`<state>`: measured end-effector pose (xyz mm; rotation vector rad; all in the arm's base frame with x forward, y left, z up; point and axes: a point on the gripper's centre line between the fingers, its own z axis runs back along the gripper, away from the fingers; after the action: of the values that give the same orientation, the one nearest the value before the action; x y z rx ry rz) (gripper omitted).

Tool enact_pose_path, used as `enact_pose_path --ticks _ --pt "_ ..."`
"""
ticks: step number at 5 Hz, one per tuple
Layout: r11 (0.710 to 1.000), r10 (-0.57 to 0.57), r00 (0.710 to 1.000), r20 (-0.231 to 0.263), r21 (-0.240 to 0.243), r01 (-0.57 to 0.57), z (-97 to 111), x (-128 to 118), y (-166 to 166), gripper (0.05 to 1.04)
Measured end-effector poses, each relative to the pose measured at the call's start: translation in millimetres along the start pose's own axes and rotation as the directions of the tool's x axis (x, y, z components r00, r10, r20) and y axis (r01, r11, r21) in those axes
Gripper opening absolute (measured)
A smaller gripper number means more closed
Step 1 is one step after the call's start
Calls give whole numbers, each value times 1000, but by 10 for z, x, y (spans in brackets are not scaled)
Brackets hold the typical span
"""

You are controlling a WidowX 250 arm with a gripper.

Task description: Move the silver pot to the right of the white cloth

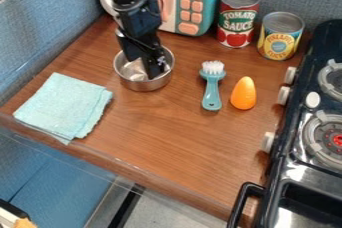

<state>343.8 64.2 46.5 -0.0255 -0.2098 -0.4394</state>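
The black gripper [148,67] hangs down from the upper left, its lower end inside the opening of the silver pot [144,84]. This round metal pot stands upright on the wooden counter, left of the middle, and the gripper covers part of its rim and inside. A folded cloth [63,104], pale blue-green rather than white, lies flat to the left of the pot and nearer the counter's front edge, apart from it.
A toy microwave [190,2] stands behind the pot. Beside it are a tomato sauce can [237,19] and a yellow can [280,37]. A brush [212,89] and an orange cone-shaped object [244,93] lie right of the pot; the stove [297,137] borders the right side.
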Motion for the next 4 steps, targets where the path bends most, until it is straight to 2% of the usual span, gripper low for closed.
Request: enact_pose_path --ticks 1,2,3,4 --pt "1000 -28 999 -35 -3 28 -177 81 -46 999" --pt "998 -57 994 -97 -1 58 -303 41 -28 947" --pt "995 -99 984 -145 4 101 -324 -44 10 660" --pt "992 -128 968 -216 -20 127 -379 -179 81 344"
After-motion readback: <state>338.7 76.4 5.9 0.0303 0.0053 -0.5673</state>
